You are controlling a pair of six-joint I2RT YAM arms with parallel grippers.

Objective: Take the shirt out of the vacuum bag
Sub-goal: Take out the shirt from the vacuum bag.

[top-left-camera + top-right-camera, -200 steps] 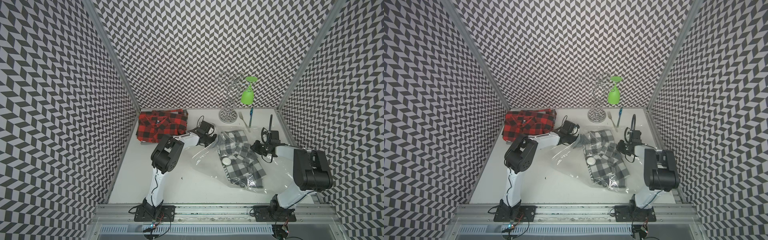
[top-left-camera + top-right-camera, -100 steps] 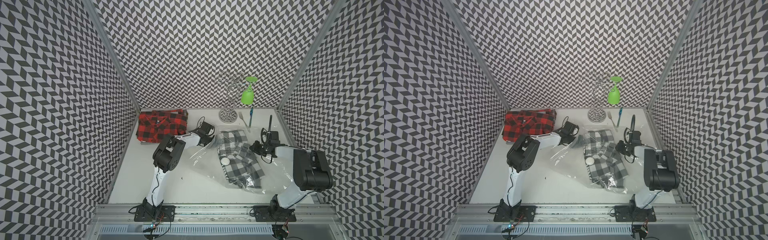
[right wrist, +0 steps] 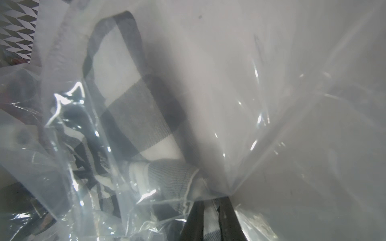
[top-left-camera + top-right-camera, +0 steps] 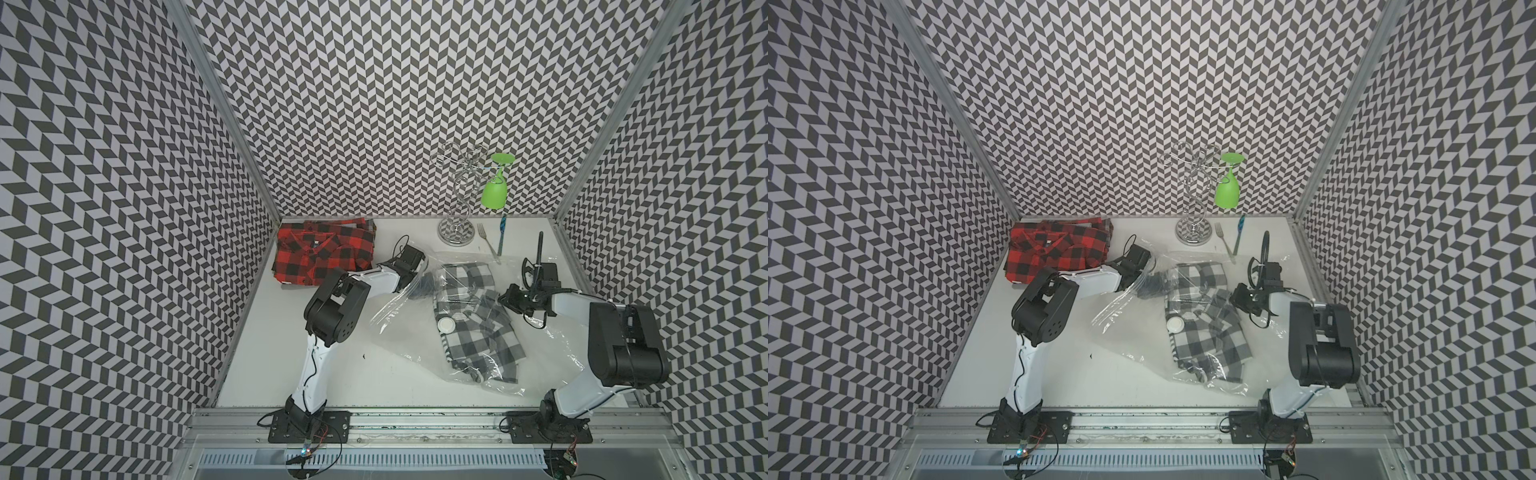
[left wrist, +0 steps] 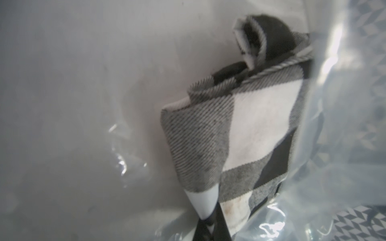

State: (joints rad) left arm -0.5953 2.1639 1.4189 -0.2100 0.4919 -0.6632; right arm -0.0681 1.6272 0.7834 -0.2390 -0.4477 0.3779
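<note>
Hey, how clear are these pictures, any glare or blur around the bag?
Both top views: sharp, evenly lit, only a faint sheen on the bag. Left wrist view: shirt weave crisp, the bag around it hazy. Right wrist view: soft throughout, bright glare streaks on the bag's creases.

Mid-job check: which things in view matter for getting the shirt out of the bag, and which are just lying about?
In play: vacuum bag, checked shirt inside it, left claw, right claw.
Lying about: red plaid shirt, wire stand, green glass, fork, blue-handled utensil.
</note>
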